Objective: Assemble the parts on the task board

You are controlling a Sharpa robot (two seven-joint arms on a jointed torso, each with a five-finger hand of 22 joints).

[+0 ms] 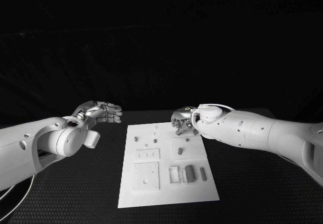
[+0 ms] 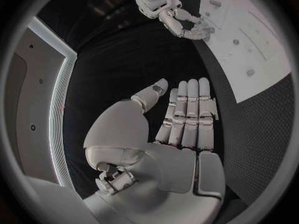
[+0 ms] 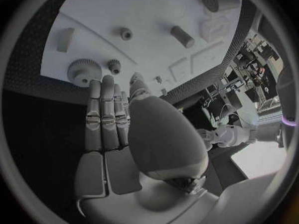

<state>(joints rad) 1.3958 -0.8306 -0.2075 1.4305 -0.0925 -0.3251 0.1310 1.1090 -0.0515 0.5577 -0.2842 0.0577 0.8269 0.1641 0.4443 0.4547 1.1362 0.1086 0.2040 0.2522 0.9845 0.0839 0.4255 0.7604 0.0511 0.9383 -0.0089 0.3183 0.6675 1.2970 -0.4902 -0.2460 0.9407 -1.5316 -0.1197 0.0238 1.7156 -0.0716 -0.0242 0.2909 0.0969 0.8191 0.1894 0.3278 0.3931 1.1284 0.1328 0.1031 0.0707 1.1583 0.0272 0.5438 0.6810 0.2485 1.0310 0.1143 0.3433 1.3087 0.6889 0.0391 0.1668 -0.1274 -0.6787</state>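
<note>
The white task board (image 1: 168,186) lies in the middle of the black table. Grey parts lie on it: a large gear (image 3: 84,70) and a small gear (image 3: 114,64) at its far edge, short pegs (image 1: 136,138), and two cylinders (image 1: 190,172) near its right side. My right hand (image 1: 183,119) hovers over the board's far edge with straight fingers (image 3: 102,109) reaching right up to the two gears; whether they touch is unclear, and it holds nothing. My left hand (image 1: 101,113) hangs in the air left of the board's far corner, fingers (image 2: 190,112) straight and empty.
Square recessed plates (image 1: 146,175) sit on the board's left half. A cylinder (image 3: 182,36) lies nearer than the gears, and a small block (image 3: 65,39) to their right. Black textured table (image 1: 256,186) surrounds the board on all sides.
</note>
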